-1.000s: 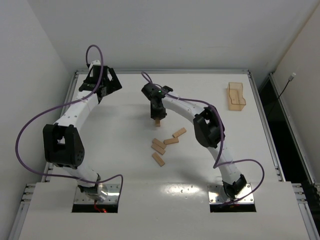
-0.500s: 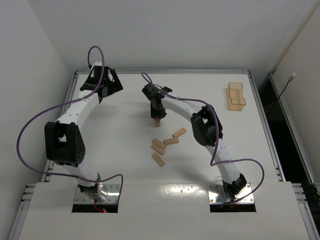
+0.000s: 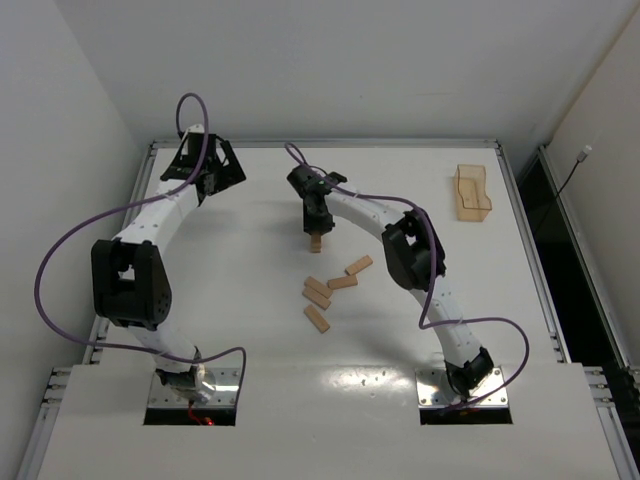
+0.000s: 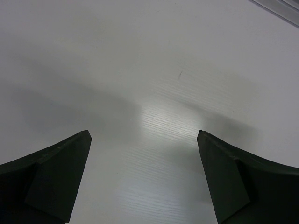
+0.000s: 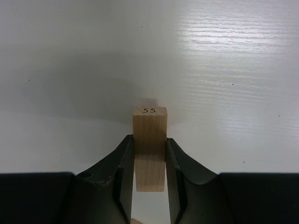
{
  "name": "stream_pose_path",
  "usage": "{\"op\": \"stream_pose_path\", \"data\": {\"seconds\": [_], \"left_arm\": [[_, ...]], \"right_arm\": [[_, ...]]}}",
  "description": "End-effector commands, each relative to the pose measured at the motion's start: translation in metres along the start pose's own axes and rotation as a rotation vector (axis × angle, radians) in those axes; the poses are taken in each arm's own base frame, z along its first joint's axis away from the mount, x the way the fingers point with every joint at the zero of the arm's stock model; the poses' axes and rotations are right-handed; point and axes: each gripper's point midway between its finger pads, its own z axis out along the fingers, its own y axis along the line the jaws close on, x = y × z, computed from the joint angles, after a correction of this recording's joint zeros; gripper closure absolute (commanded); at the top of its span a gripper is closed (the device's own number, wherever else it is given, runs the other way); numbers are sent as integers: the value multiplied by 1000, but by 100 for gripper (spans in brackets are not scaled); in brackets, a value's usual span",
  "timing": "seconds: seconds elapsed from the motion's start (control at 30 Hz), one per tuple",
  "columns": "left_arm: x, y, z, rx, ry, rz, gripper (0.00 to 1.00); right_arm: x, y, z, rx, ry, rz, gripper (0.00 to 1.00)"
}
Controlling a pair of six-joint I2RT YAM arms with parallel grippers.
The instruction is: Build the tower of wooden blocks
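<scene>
My right gripper (image 5: pixel 149 140) is shut on one wood block (image 5: pixel 149 149), a light-tan bar with "55" printed on its far end. From above, this block (image 3: pixel 315 243) pokes out below the right gripper (image 3: pixel 314 228) at the table's middle, low over the surface. Several more wood blocks lie loose just nearer: one (image 3: pixel 358 265), another (image 3: pixel 342 282), a close pair (image 3: pixel 317 292) and a single one (image 3: pixel 316 319). No tower is in view. My left gripper (image 3: pixel 215 170) (image 4: pixel 143 133) hangs open over bare table at the far left, holding nothing.
A translucent orange tray (image 3: pixel 472 192) sits at the far right of the white table (image 3: pixel 240 260). Purple cables loop off both arms. A metal rail (image 3: pixel 330 144) borders the table's far edge, and walls close in on both sides.
The right arm's wrist and elbow shifted slightly while the held block stayed at about the same spot. The left arm barely moved.
</scene>
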Motion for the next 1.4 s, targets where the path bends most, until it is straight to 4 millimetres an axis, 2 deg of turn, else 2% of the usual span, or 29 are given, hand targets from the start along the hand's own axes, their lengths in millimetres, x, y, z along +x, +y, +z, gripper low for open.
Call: {"op": "stream_pose_path", "data": {"seconds": [0.0, 0.1, 0.13, 0.2, 0.27, 0.33, 0.37, 0.4, 0.47, 0.57, 0.7, 0.73, 0.83, 0.87, 0.93, 0.97, 1.0, 1.1, 1.13, 1.17, 1.2, 1.23, 1.27, 1.3, 1.33, 1.37], "left_arm": [[-22, -6, 0, 26, -52, -26, 4], [-24, -2, 1, 19, -54, -32, 4], [-24, -2, 1, 19, -54, -32, 4], [-24, -2, 1, 19, -54, -32, 4], [-24, -2, 1, 19, -54, -32, 4], [-24, -2, 1, 19, -54, -32, 4], [-24, -2, 1, 19, -54, -32, 4], [-24, -2, 1, 19, -54, -32, 4], [-24, -3, 0, 27, -50, -31, 4], [-24, -3, 0, 27, -50, -41, 4], [-26, -4, -3, 32, -58, -42, 4], [-29, -6, -6, 44, -62, -44, 4], [-27, -4, -11, 45, -63, -44, 4], [-27, -4, -14, 47, -67, -45, 4], [-29, -4, -17, 52, -78, -48, 4], [-23, -1, -15, 46, -66, -45, 4], [-25, -3, -23, 64, -74, -47, 4], [-23, -3, -26, 75, -75, -48, 4], [-26, -6, -31, 92, -82, -50, 4], [-25, -7, -35, 104, -81, -35, 4], [-22, -12, -38, 140, -78, 35, 4], [-20, -19, -39, 187, -71, 90, 4], [-8, -39, -49, 311, -30, 155, 4], [3, -56, -56, 388, -8, 220, 4], [11, -68, -65, 445, 13, 316, 5], [27, -84, -71, 516, 68, 371, 7]], "right_arm": [[-4, 5, 8, -25, -6, -1, 100], [1, 6, 9, -35, 11, -4, 90], [2, 7, 9, -45, 18, -16, 78], [0, 8, 9, -50, 11, -14, 69], [1, 10, 9, -59, 16, -14, 53], [3, 10, 7, -66, 23, -14, 43], [3, 10, 7, -66, 23, -14, 34], [0, 11, 3, -74, 12, -12, 32], [0, 10, 3, -77, 6, -20, 30], [-3, 14, -12, -101, -23, -21, 30], [5, 11, -22, -104, -27, -41, 30], [10, 12, -26, -107, -24, -62, 29], [3, 16, -49, -151, -90, -109, 28], [0, 20, -66, -180, -127, -126, 27], [-3, 16, -79, -194, -160, -168, 26], [-6, 22, -91, -218, -193, -187, 24], [-11, 25, -114, -250, -229, -226, 24], [-15, 31, -147, -333, -295, -313, 24], [-15, 33, -172, -373, -336, -345, 24], [-14, 36, -185, -418, -358, -378, 24], [-14, 33, -194, -434, -390, -477, 24], [-3, 28, -194, -425, -387, -538, 24], [-2, 23, -208, -441, -417, -598, 26], [-4, 7, -204, -400, -427, -631, 26], [4, -22, -184, -302, -406, -679, 26], [5, -40, -178, -249, -399, -695, 26]]}}
